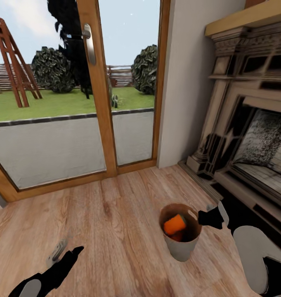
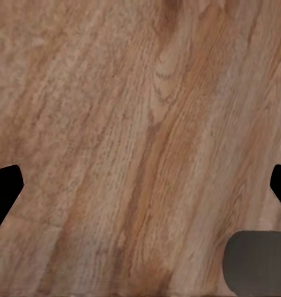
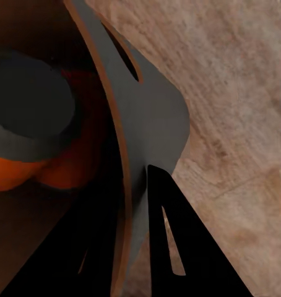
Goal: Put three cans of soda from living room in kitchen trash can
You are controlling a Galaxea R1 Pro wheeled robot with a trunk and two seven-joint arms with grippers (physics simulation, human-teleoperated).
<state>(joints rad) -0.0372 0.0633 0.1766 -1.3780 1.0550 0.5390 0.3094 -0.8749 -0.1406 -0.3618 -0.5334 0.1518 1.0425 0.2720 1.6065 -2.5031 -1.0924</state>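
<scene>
The robot is in the living room, looking down at the wood plank floor point(image 1: 115, 214). In front of it is a glass door point(image 1: 53, 123) with a wood frame and a metal handle point(image 1: 90, 43). Grass and bushes show outside. A fireplace point(image 1: 247, 136) stands on the right.

The trash can point(image 1: 182, 247) is near the fireplace, and the right end effector point(image 1: 211, 218) holds it by the rim. The pail is pale grey outside and brown inside. In the right wrist view, one black finger point(image 3: 177, 247) is on the outside of the wall and the other is inside, so the two fingers pinch the trash can wall point(image 3: 146, 117) between them. An oval hand slot point(image 3: 125, 59) shows near the rim.

Soda cans point(image 1: 175, 225) lie inside the pail. One orange can rests on top, on its side, and more orange shows under it. I cannot tell how many cans are in there.

The left end effector point(image 1: 70, 255) hangs low over the floor on the left. In the left wrist view its finger tips point(image 2: 4, 192) sit far apart at the two edges, with nothing between them but floor.
</scene>
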